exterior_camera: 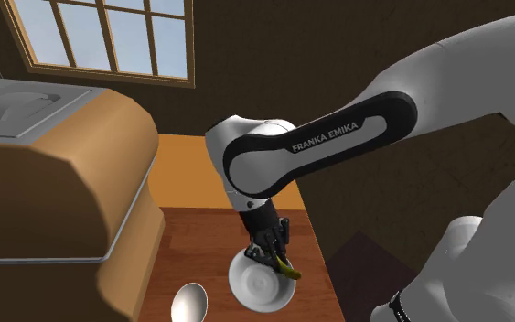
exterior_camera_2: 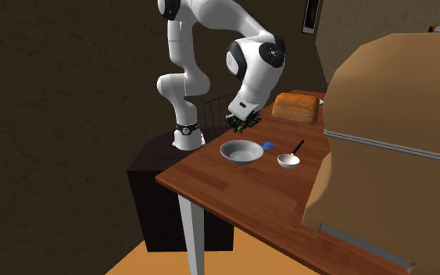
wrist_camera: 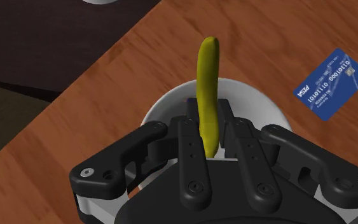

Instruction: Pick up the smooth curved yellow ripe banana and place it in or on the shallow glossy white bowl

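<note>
Hovering the banana (wrist_camera: 207, 89) over the bowl (wrist_camera: 263, 95) — ready, I judge, for the release.
To do it well, lower until the fruit's free end sits inside the rim, centre it, then part the fingers slowly — a high drop could bounce it onto the wooden bench (exterior_camera_2: 234, 187). The end effector (wrist_camera: 209, 137) pinches the yellow banana near one end, fingers narrowed onto it, above the white bowl near the bench edge by the stand.

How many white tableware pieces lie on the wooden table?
2. The white bowl sits under the gripper; the white spoon lies beside it, at the second exterior view's right. Others may be hidden.
</note>
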{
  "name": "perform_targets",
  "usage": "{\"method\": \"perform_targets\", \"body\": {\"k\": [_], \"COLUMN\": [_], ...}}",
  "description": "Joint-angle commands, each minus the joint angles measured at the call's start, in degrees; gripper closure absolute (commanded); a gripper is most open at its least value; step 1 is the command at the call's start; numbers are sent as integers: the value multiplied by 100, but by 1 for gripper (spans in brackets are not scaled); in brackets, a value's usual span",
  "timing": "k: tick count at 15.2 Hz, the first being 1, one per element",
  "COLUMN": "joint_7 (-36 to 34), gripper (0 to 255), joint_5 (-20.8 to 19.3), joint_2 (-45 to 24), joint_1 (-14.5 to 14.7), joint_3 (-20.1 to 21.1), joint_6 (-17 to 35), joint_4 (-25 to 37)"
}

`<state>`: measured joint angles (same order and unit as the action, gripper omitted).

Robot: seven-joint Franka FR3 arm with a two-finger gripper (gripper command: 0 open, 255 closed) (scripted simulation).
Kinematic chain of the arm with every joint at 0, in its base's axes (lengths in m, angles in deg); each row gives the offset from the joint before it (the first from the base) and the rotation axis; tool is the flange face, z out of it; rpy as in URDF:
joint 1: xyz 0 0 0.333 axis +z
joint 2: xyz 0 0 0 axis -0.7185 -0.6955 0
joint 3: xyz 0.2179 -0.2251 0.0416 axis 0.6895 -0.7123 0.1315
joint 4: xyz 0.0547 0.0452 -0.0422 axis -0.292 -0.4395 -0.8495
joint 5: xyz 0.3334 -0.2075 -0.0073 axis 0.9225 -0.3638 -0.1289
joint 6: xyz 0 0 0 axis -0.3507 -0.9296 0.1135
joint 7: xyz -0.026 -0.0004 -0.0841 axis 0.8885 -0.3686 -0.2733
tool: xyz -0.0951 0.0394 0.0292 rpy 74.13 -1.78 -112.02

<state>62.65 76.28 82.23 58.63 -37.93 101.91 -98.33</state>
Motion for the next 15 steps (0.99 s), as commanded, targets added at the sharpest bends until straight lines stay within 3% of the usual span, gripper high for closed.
{"method": "perform_targets", "body": {"k": [1,12,15], "joint_7": [-125,-132,-132], "gripper": [255,255,255], "joint_5": [-113,-248,-248], "joint_2": [-442,-972,-972], "joint_1": [19,68,68], "joint_3": [17,3,3], "joint_6": [-1,810,810], "joint_4": [437,133,133]}}
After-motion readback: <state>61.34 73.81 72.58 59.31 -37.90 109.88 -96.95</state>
